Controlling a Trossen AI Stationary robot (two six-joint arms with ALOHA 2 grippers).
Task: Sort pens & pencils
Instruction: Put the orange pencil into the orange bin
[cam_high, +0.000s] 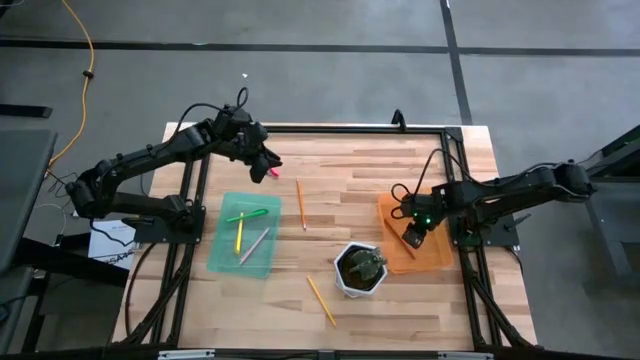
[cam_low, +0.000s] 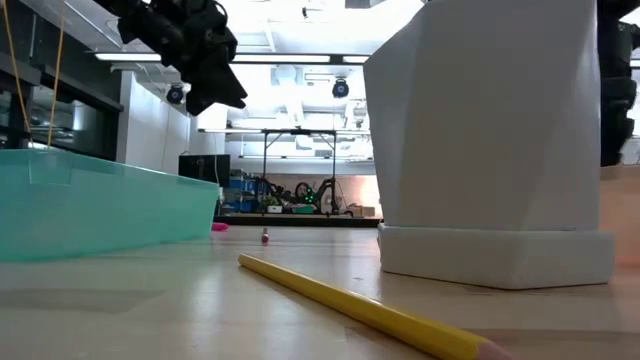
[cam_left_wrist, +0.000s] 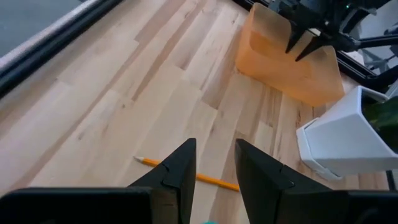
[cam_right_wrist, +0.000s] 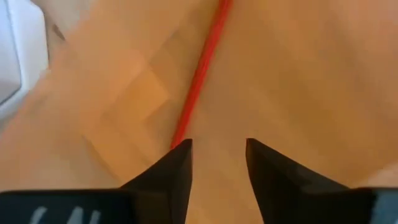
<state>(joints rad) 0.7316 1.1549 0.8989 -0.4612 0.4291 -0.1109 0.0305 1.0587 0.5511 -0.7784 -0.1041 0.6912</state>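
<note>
The left arm reaches from the 9 o'clock side of the high view up toward 11 o'clock, bent at the elbow, its wrist turned toward the middle. The left hand (cam_high: 262, 160) hangs above the counter's far left part, and its two dark fingers (cam_left_wrist: 177, 171) stand a little apart with a narrow gap between them. The right arm stretches in from 3 o'clock, almost straight, its wrist dipped downward. The right hand (cam_high: 412, 236) points down, and its fingers (cam_right_wrist: 171, 168) are spread with a clear gap, gripping nothing.
</note>
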